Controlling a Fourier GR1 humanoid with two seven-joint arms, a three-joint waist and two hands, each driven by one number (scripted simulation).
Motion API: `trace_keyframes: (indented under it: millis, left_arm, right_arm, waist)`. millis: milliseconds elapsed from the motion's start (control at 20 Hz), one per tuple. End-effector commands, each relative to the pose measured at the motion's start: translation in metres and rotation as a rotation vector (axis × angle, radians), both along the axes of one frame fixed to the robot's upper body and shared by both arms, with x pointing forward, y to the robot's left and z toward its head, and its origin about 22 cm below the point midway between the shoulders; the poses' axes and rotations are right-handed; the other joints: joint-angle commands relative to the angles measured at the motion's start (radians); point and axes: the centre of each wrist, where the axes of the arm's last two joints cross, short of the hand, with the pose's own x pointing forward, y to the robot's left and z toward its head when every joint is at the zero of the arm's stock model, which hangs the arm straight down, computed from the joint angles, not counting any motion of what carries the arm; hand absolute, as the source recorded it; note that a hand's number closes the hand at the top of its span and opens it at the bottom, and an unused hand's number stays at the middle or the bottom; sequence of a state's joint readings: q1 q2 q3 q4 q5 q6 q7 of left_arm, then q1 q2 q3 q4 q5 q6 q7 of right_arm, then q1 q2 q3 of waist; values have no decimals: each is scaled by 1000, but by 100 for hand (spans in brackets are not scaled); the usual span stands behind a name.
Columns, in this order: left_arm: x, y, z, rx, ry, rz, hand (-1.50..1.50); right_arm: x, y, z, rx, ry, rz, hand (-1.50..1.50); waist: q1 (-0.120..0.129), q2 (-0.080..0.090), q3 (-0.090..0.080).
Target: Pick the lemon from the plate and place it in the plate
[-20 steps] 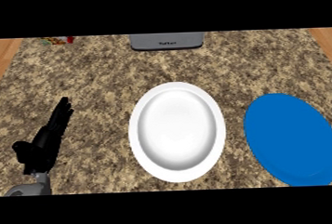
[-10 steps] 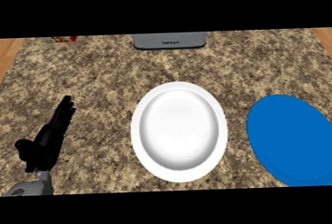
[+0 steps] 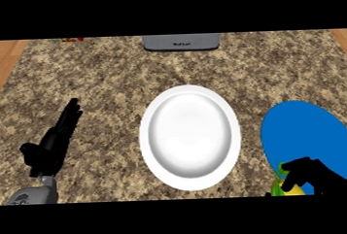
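A speckled stone counter [image 3: 96,73] is seen from above, with everything else resting on it. A white plate [image 3: 190,138] lies between the two hands, to the right of the left fingers and up and to the left of the right fingers. A blue plate [image 3: 306,133] lies farther right, its lower edge covered by the right hand. A grey appliance [image 3: 181,42] is cut off at the far edge, well beyond both sets of fingers.

The left hand [image 3: 52,145] is held near the lower left, fingers straight, together and pointing away, with nothing between them. The right hand [image 3: 323,178] is curled at the lower right over the near rim of the blue plate. The lemon [image 3: 290,186] is seen as a yellow patch just under and to the left of those curled fingers, which are wrapped over it, touching it.
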State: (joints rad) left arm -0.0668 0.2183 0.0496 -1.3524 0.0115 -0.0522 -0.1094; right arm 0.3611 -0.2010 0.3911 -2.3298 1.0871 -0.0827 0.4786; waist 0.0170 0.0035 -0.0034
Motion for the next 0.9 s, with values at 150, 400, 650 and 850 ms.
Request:
trace_keyframes:
  millis: [150, 400, 650, 850]
  left_arm:
    - [0, 7, -10, -8, 3, 9, 0]
    - [-8, -8, -13, -13, -17, -6, 0]
    - [-1, -3, -19, -14, 10, 2, 0]
    - [-8, -1, -21, -4, -9, -8, 0]
  right_arm:
    - [49, 80, 33, -67, -29, 46, 150]
    - [103, 120, 15, -46, -21, 58, 150]
    - [115, 148, -10, -12, 34, 59, 150]
    - [143, 143, -13, 202, -17, -64, -150]
  waist:
    - [-2, -1, 2]
    - [5, 0, 3]
    - [-8, -2, 3]
    - [2, 1, 3]
